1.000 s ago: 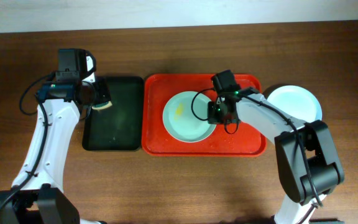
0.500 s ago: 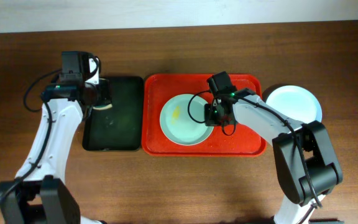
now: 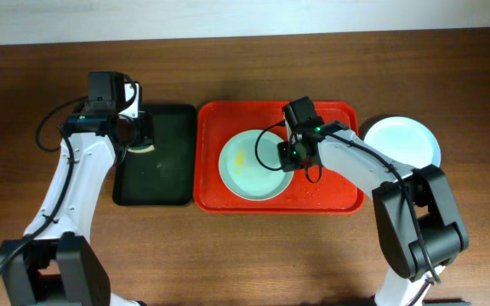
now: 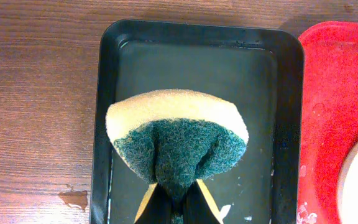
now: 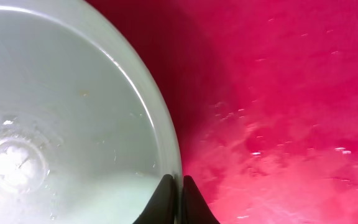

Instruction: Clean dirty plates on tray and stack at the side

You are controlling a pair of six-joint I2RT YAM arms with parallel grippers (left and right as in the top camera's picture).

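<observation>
Brown wood-grain table (image 3: 245,255) fills the overhead view, with a pale strip of wall along its far edge and one arm reaching in from each side. Largest on it is the red tray (image 3: 207,174), set near the middle with its long side running left to right, its wet surface beaded with droplets in the right wrist view (image 5: 278,93). Just beside its left edge lies the smaller black tray (image 3: 164,170), whose glossy bottom shows a few pale specks near the close end (image 4: 191,68). A mint-green plate (image 3: 249,166) lies inside the red tray, left of its middle, and throws a dark shadow on the red beside its rim (image 5: 61,124). A white plate (image 3: 407,136) rests on the table just off the red tray's right end, partly under the right arm. Above the black tray hangs a sponge (image 4: 179,134), yellow foam backed with green scouring pad, bent into a fan and pinched at its lower end by the left gripper (image 4: 174,193), whose jaws are closed tight on it. The right gripper (image 5: 174,186) is closed on the right rim of the mint-green plate, one finger on each side of the edge. A small yellow smear (image 3: 240,157) marks that plate left of its centre
</observation>
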